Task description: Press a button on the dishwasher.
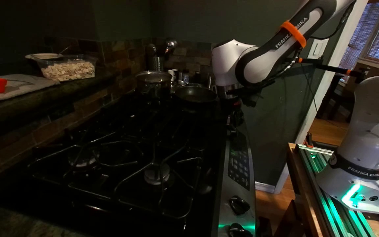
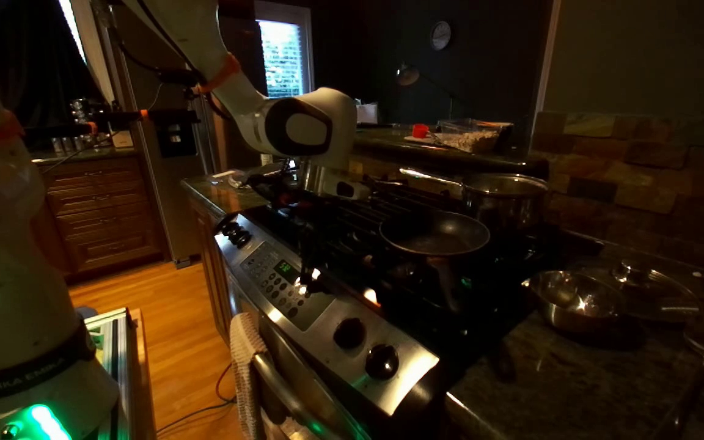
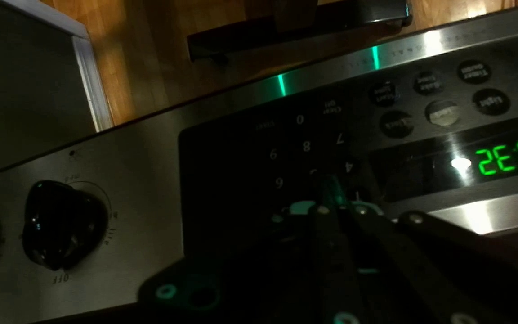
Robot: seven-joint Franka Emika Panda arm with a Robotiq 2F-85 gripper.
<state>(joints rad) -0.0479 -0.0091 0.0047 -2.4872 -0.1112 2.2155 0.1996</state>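
While the fingers (image 3: pixel 331 243), seemingly pressed together, point at the keypad (image 3: pixel 286 166) on the front of the stove (image 2: pixel 330 305), contact unclear, the step in hand looks like aiming, with a gentle, straight push onto one button (image 3: pixel 348 167) needed next.

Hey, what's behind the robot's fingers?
The wrist view shows a dark keypad; its 0, 8 and 9 show past the fingers. Whatever is straight behind them is covered.

Exterior views overlook the stove (image 1: pixel 143 148) from opposite ends, wrist view from close above.
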